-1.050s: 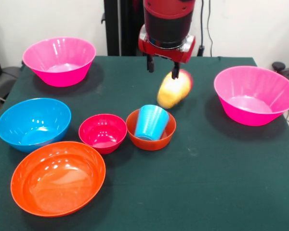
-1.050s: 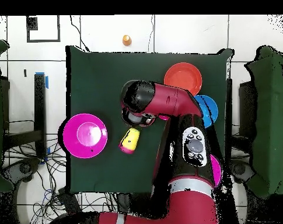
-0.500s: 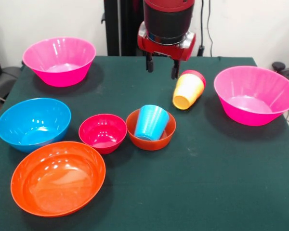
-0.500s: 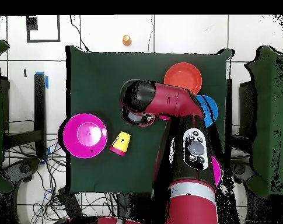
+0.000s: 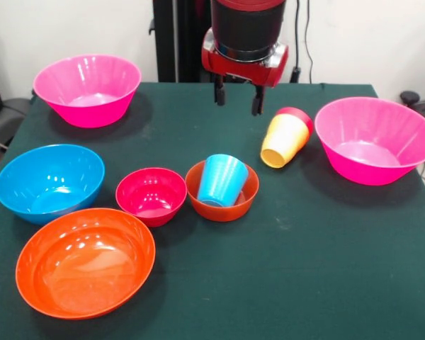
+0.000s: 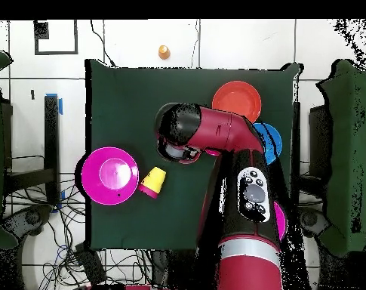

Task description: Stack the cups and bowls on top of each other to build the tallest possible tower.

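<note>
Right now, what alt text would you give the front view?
A yellow cup nested with a red one lies tipped over beside a pink bowl, below the open, empty pincer. A blue cup sits in a small orange bowl; four more bowls stand left.

On the dark green cloth-covered table [image 5: 326, 269] we see, in the front view, one large pink plastic bowl [image 5: 87, 89] at the far left and the other large pink plastic bowl [image 5: 375, 139] at the right, with the yellow plastic cup [image 5: 284, 139] lying on its side just left of that one, nested with a red plastic cup [image 5: 298, 114] behind it. Along the left we find the medium blue plastic bowl [image 5: 49, 182], with the wide shallow orange plastic bowl [image 5: 85, 261] in front of it. To the right of these sit the small crimson plastic bowl [image 5: 151, 195] and, beside it, the small orange plastic bowl [image 5: 222, 190] with the blue plastic cup [image 5: 222, 179] standing in it, tilted.
</note>
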Robot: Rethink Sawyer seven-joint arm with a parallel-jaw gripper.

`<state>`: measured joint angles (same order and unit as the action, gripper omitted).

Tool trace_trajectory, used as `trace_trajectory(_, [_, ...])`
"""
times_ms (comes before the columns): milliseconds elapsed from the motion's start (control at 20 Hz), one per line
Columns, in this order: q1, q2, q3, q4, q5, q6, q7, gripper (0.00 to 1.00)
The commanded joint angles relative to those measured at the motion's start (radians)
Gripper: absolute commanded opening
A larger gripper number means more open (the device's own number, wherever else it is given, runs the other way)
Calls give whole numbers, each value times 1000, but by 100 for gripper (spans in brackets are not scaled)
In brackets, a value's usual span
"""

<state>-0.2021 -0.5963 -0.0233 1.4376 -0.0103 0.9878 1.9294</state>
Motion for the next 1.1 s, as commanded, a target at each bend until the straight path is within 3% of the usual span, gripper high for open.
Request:
trace_trajectory(50, [-10,44,78,33,-34,-33,-8,100])
trace_trajectory(150, [6,56,55,-19,-106,-84,-40,100])
trace_trajectory(300, [36,109,18,-121,-272,-314,-78,100])
trace_trajectory(450, [45,129,13,-139,-349,-406,-77,100])
trace_trajectory(550, [50,127,7,-132,-384,-430,-69,100])
trace_trajectory(750, [46,127,12,-103,-384,-411,-39,100])
trace_trajectory(1100, [57,124,8,-123,-387,-300,-79,100])
